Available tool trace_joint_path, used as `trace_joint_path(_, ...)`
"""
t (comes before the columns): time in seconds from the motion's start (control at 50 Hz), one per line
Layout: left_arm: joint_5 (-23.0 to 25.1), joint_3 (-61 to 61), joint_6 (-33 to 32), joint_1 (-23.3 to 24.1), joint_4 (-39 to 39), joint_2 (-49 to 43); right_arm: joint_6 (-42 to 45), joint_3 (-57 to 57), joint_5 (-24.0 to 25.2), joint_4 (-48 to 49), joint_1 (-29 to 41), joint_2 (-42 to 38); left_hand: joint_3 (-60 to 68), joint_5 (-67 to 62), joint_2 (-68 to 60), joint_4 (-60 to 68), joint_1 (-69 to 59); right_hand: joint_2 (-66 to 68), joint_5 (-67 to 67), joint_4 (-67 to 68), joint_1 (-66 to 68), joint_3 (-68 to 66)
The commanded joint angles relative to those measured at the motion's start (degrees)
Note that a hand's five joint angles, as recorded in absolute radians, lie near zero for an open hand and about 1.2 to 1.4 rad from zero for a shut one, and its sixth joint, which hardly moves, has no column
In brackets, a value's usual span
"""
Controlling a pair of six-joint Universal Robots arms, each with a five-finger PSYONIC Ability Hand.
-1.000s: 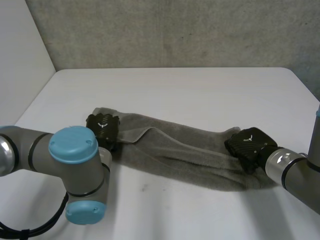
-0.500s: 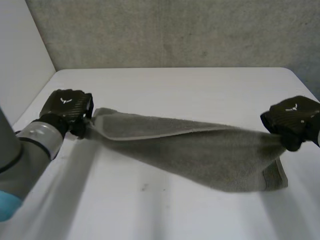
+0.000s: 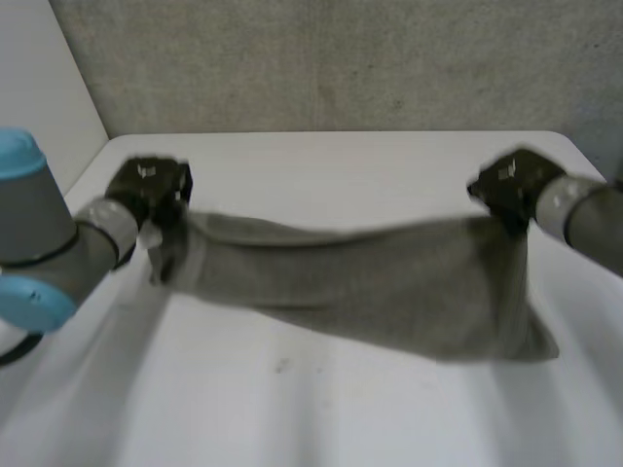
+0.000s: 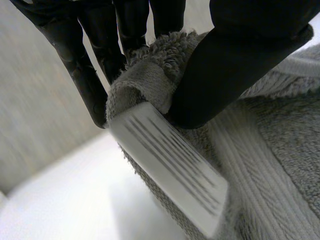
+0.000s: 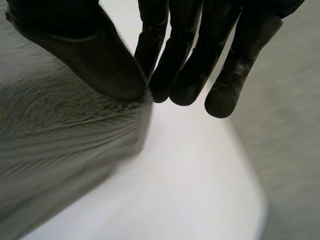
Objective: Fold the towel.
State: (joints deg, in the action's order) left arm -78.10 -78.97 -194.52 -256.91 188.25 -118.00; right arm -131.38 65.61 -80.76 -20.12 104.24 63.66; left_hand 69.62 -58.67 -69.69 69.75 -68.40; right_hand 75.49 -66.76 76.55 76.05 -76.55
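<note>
Head camera looks down from behind onto the white table (image 3: pixel 341 165); both wrist cameras sit close, sharing the grey towel (image 3: pixel 389 282) with it.

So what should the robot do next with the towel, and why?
Probably carry both held corners away over the table and lower them, so the towel spreads out flat. The left hand and right hand each pinch a top corner, and the towel hangs stretched between them, mostly lifted off the table.

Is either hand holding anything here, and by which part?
Both hold the grey towel: the left hand pinches the corner by its label, and the right hand pinches the opposite end's upper corner.
</note>
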Motion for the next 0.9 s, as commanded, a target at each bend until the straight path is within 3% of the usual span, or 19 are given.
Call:
trace_joint_path(0.02, -0.65, 17.68, 8.34, 0.79, 9.13, -0.39, -8.34, -24.97, -4.49, 18.32, 3.60, -5.57, 10.38, -11.33, -10.31, 10.25, -11.60, 4.51, -3.24, 3.45, 3.95, -3.45)
trace_joint_path(0.06, -0.65, 20.08, 11.88, 0.79, 11.52, 0.14, -11.27, -27.12, -4.76, 22.40, 3.51, -5.21, 10.38, -11.33, -10.31, 10.25, -11.60, 4.51, -3.24, 3.45, 3.95, -3.45)
trace_joint_path(0.1, -0.74, 23.06, 19.49, 0.27, 15.20, 1.71, -15.65, -28.08, -4.76, 26.96, 3.60, -3.73, 10.38, -11.33, -10.31, 10.25, -11.60, 4.51, -3.24, 3.45, 3.95, -3.45)
trace_joint_path(0.26, 0.23, 19.66, 30.60, -1.49, 17.41, 2.86, -16.81, -19.67, -3.79, 19.88, 4.92, 0.66, 10.38, -11.33, -10.31, 10.25, -11.60, 4.51, -3.24, 3.45, 3.95, -3.45)
trace_joint_path(0.38, 3.13, 8.57, 30.52, -4.39, 18.29, 3.39, -15.49, -10.33, -3.26, 14.76, 4.92, 2.52, 10.38, -11.33, -10.31, 10.25, -11.60, 4.51, -3.24, 3.45, 3.95, -3.45)
trace_joint_path(0.42, 8.11, 1.48, 30.43, -6.05, 19.78, 3.22, -12.08, -2.64, -1.78, 12.22, 4.92, 2.96, 10.38, -11.33, -10.31, 10.25, -11.60, 4.51, -3.24, 3.45, 3.95, -3.45)
trace_joint_path(0.54, 15.17, -9.45, 30.08, -10.19, 22.60, 2.78, -5.12, 10.06, 0.52, 10.36, 4.83, 2.70, 10.38, -11.33, -10.31, 10.25, -11.60, 4.51, -3.24, 3.45, 3.95, -3.45)
trace_joint_path(0.64, 20.01, -17.45, 24.80, -13.01, 23.48, 2.69, -1.95, 20.34, 1.13, 13.44, 4.83, 0.67, 10.38, -11.33, -10.31, 10.25, -11.60, 4.51, -3.24, 3.45, 3.95, -3.45)
trace_joint_path(0.68, 22.28, -21.03, 19.03, -15.02, 23.13, 3.30, -1.43, 24.89, 1.04, 16.76, 4.83, -1.16, 10.38, -11.33, -10.31, 10.25, -11.60, 4.51, -3.24, 3.45, 3.95, -3.45)
trace_joint_path(0.82, 24.93, -25.00, 12.24, -17.66, 22.86, 6.37, -2.57, 28.78, 0.87, 20.99, 4.74, -0.47, 10.38, -11.33, -10.31, 10.25, -11.60, 4.51, -3.24, 3.45, 3.95, -3.45)
trace_joint_path(0.86, 24.93, -25.27, 12.32, -17.66, 22.86, 6.99, -3.01, 29.31, 0.87, 21.88, 4.57, 0.50, 10.38, -11.33, -10.31, 10.25, -11.60, -3.33, 4.60, -4.40, -3.90, 4.40)
trace_joint_path(0.9, 24.93, -25.53, 12.59, -17.67, 22.77, 7.61, -5.19, 30.97, 0.87, 24.15, 4.39, 3.21, 10.38, -11.33, -10.31, 10.25, -11.60, -40.84, 42.11, -41.91, -41.40, 41.91)
